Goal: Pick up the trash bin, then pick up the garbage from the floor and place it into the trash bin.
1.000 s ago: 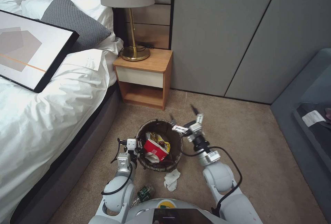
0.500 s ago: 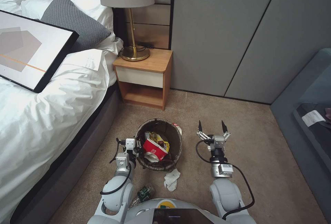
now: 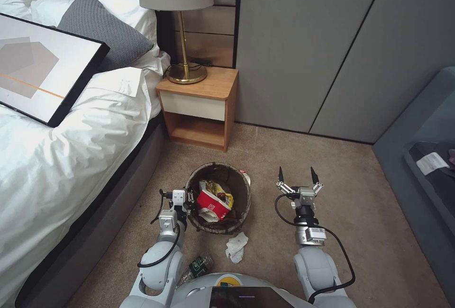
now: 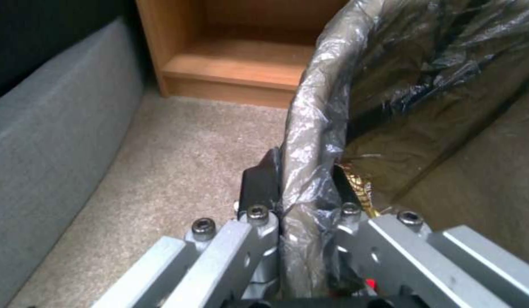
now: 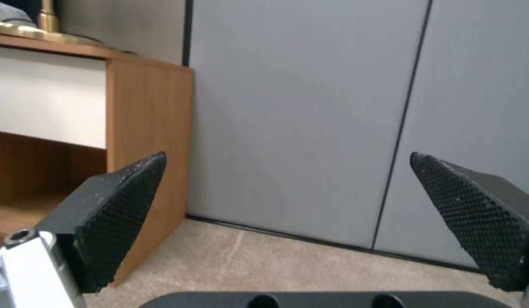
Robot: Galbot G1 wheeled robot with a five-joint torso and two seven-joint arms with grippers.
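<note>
The trash bin (image 3: 238,203), round with a dark bag liner over its rim, is in front of me on the carpet. My left gripper (image 3: 188,200) is shut on its left rim; the left wrist view shows the liner-covered rim (image 4: 310,141) pinched between the fingers (image 4: 263,182). Inside lie a red-and-white paper container (image 3: 212,205) and a yellow snack wrapper (image 3: 219,190). A white tissue (image 3: 236,246) and a green-labelled bottle (image 3: 199,266) lie on the floor close to my base. My right gripper (image 3: 298,174) hangs open and holds nothing, right of the bin, its fingertips (image 5: 113,205) spread wide.
A wooden nightstand (image 3: 201,106) with a brass lamp (image 3: 182,23) stands behind the bin. The bed (image 3: 57,156) runs along the left. Grey wall panels (image 3: 332,47) close off the back, and a dark sofa (image 3: 426,166) is at the right. Open carpet lies between.
My right gripper has pulled back from over the bin's right rim to a spot right of the bin and turned to point forward. The left gripper keeps its hold on the rim.
</note>
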